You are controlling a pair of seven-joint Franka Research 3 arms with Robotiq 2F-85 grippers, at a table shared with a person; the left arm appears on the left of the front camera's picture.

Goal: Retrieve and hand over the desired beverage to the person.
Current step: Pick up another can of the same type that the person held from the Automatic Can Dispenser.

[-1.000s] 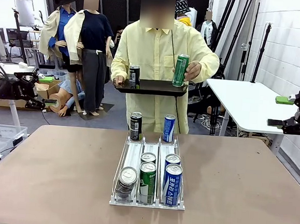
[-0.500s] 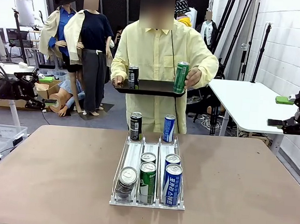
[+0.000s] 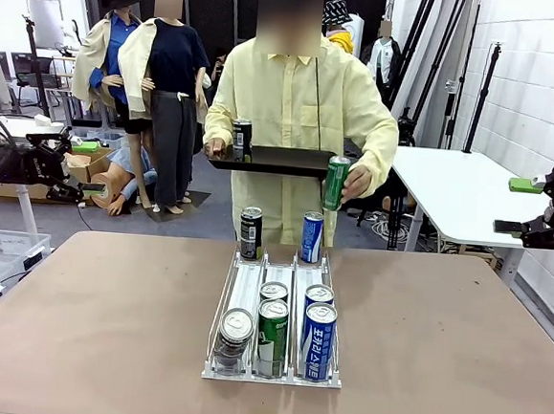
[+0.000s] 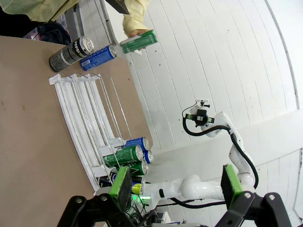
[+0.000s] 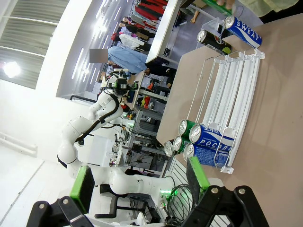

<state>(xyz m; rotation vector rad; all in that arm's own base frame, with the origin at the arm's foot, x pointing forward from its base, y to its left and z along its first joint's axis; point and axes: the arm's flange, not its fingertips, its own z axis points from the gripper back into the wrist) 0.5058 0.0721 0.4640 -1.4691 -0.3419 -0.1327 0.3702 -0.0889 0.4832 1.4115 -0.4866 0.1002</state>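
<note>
Cans stand upright in a wire rack (image 3: 246, 291) at the middle of the table (image 3: 86, 317), between both arms: dark can (image 3: 236, 328) on the left lane, green cans (image 3: 271, 326) in the middle, blue cans (image 3: 318, 330) on the right. The person (image 3: 295, 103) holds a single green can (image 3: 336, 183) beside a black tray (image 3: 276, 159); which drink is wanted we cannot tell.

From the left wrist, we see the left gripper (image 4: 176, 189) wide open and empty, the rack ahead of it.

From the right wrist, the right gripper (image 5: 142, 187) is also wide and empty, with the blue cans nearest.
</note>
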